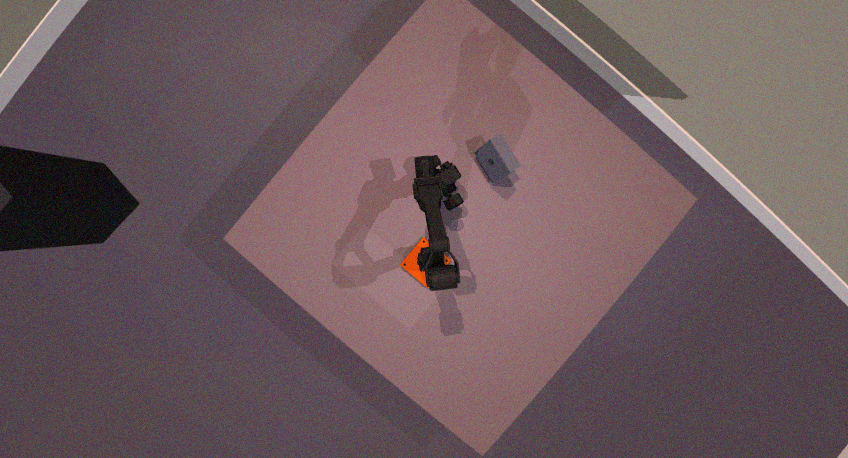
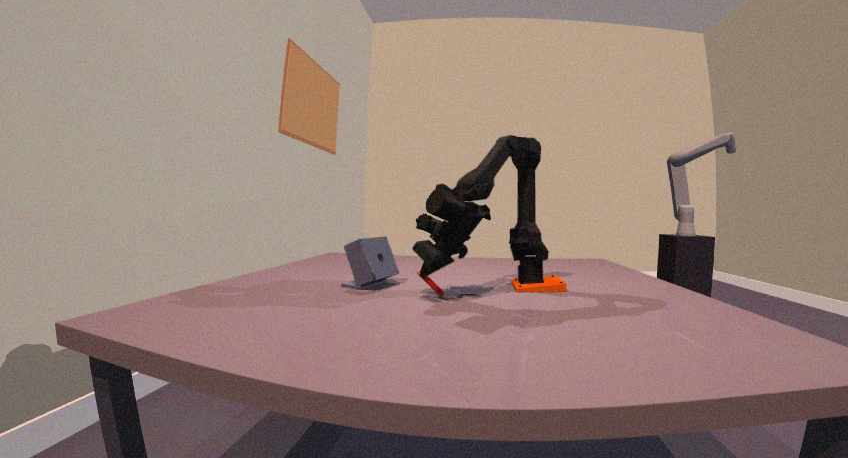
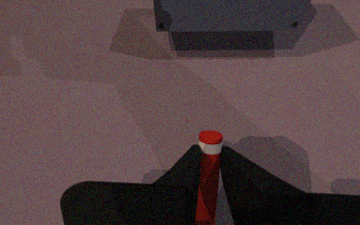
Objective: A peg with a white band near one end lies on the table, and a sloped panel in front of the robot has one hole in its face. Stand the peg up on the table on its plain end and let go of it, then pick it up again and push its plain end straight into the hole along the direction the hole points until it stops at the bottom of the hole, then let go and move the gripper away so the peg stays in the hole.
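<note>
The red peg (image 2: pixel 433 284) (image 3: pixel 208 187) is held tilted. Its white-banded end is up at the fingertips, and its plain end slants down toward the arm's base side, close to the table (image 1: pixel 565 245) (image 2: pixel 357 346). Whether the plain end touches the table I cannot tell. My gripper (image 2: pixel 422 272) (image 3: pixel 209 152) is shut on the peg near the white band. The peg is hidden under the arm in the top view. The blue-grey sloped panel (image 1: pixel 498 173) (image 2: pixel 370 269) (image 3: pixel 233 16) stands beyond the gripper. Its one dark hole (image 1: pixel 490 161) (image 2: pixel 381 257) shows in the top and exterior views.
The arm's orange base plate (image 1: pixel 414 264) (image 2: pixel 538 285) is fixed on the table behind the gripper. The panel's foot (image 2: pixel 357 286) rests on the table. A second, pale arm (image 2: pixel 680 186) stands on a dark pedestal (image 2: pixel 684 266) off the table.
</note>
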Available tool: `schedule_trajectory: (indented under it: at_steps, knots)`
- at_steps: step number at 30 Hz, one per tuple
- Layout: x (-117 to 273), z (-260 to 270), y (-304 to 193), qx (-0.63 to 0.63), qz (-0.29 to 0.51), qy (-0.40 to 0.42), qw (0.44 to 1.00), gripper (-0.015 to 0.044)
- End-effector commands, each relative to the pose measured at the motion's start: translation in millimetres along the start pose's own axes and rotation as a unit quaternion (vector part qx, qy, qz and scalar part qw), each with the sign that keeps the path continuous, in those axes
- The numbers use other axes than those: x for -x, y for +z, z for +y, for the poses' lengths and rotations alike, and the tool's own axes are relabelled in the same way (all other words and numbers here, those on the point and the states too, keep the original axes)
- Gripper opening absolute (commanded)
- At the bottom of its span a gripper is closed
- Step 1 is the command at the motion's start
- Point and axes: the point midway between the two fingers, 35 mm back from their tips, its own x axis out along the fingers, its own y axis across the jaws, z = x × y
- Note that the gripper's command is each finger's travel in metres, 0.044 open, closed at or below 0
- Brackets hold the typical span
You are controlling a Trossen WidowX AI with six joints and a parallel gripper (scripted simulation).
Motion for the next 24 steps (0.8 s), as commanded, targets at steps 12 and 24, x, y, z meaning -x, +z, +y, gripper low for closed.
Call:
schedule_trajectory:
  at_steps: [12,24]
  knots:
    - [10,0,-5,-0.004,-0.07,0.002,0.998,0.0049]
    - [16,0,-10,-0.004,-0.121,0.001,0.993,0.0049]
